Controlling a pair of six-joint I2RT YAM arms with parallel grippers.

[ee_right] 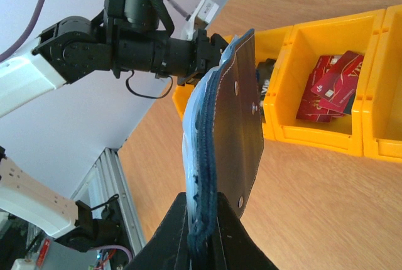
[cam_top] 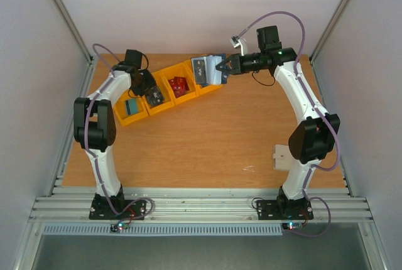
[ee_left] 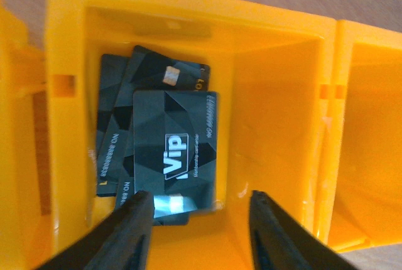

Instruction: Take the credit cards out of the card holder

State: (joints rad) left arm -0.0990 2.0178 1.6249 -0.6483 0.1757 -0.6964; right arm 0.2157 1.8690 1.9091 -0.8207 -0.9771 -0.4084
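Credit cards (ee_left: 173,151), thin, slick, lay in a yellow bin (ee_left: 276,94) beneath our parted left claw (ee_left: 198,206); we judged edges the best hold. Our right claw (ee_right: 201,220) clamped the card holder (ee_right: 232,119) aloft.

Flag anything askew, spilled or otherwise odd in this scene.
Nothing is spilled or damaged. The black cards in the yellow bin lie fanned and crooked rather than stacked square, and the wallet hangs in the air, pinched by the right gripper.
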